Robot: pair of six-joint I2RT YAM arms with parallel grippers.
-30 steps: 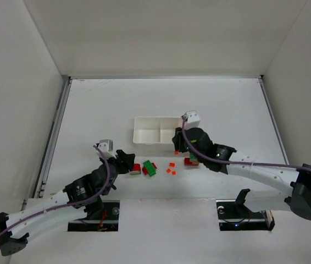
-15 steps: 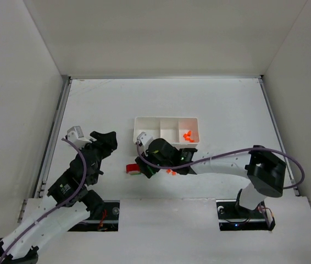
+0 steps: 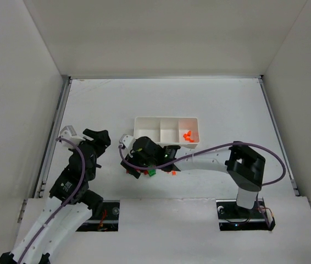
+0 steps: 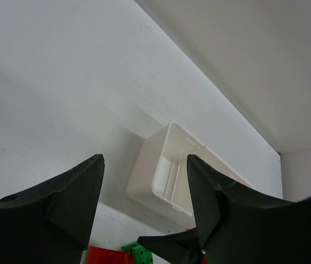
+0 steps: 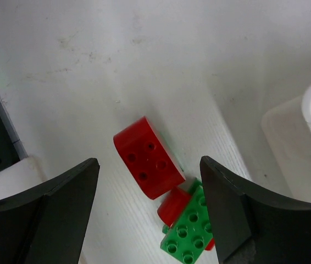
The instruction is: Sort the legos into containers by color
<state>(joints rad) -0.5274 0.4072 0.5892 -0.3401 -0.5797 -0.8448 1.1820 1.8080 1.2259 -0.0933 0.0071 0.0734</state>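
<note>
Orange pieces (image 3: 187,136) fill the tray's (image 3: 144,122) right compartment (mid-frame) — red brick (image 5: 147,157) and green brick (image 5: 188,234) lie unsorted on the table (image 3: 227,99); left tool (image 4: 144,159) and right tool (image 5: 149,160) are spread, empty.

No text, label, brand, number or sign can be read in any view. Nothing is printed on the tray (image 3: 147,132). Studs are seen on the red brick (image 5: 147,157) and the green brick (image 5: 191,234), but any embossing there is too small to be read.
</note>
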